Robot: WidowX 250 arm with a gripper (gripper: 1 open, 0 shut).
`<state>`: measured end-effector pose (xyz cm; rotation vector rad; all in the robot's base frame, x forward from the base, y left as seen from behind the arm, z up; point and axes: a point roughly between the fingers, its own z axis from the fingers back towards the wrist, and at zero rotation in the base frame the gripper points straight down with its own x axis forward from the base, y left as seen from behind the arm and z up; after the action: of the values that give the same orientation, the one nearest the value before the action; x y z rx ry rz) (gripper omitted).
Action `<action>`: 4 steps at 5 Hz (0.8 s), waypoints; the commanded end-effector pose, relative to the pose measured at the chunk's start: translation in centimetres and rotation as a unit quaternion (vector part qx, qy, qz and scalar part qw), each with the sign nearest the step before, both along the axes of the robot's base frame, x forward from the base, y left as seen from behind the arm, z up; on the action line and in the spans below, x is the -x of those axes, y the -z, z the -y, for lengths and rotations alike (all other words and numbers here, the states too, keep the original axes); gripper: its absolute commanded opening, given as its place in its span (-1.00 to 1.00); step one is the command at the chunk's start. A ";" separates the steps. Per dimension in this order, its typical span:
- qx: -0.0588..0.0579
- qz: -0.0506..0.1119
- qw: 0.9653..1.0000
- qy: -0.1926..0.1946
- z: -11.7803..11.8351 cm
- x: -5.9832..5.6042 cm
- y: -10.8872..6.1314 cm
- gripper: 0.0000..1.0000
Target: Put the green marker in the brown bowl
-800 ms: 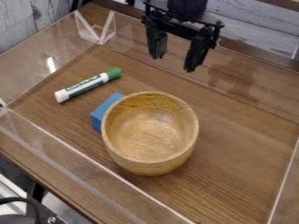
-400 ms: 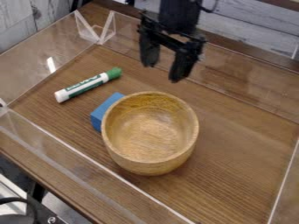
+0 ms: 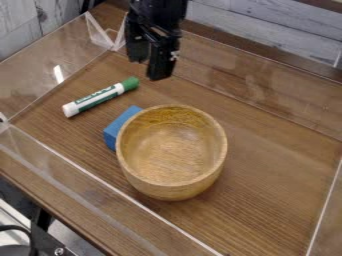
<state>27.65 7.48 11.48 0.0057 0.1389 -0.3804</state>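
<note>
The green marker (image 3: 103, 96) lies flat on the wooden table at the left, its green cap toward the upper right. The brown bowl (image 3: 171, 150) stands in the middle, nothing inside it. My gripper (image 3: 150, 62) hangs above the table just up and right of the marker's cap, pointing down. Its fingers stand apart, open, with nothing between them. It is well clear of the bowl's far rim.
A blue block (image 3: 119, 124) lies against the bowl's left side, just below the marker. Clear plastic walls (image 3: 40, 160) fence the table on all sides. A small clear stand (image 3: 107, 32) sits at the back left.
The gripper has travelled left across the back of the table, from right of the bowl's centre to just above the marker's cap end. Marker, block and bowl have not moved.
</note>
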 end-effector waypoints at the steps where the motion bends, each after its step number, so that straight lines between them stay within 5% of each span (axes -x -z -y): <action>1: -0.013 0.032 0.999 0.036 -1.6 -0.7 -1.3 1.00; 4: -0.018 0.030 0.999 0.031 -4.0 -0.4 0.6 1.00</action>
<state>27.67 11.18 9.74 0.0317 0.1218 -0.4423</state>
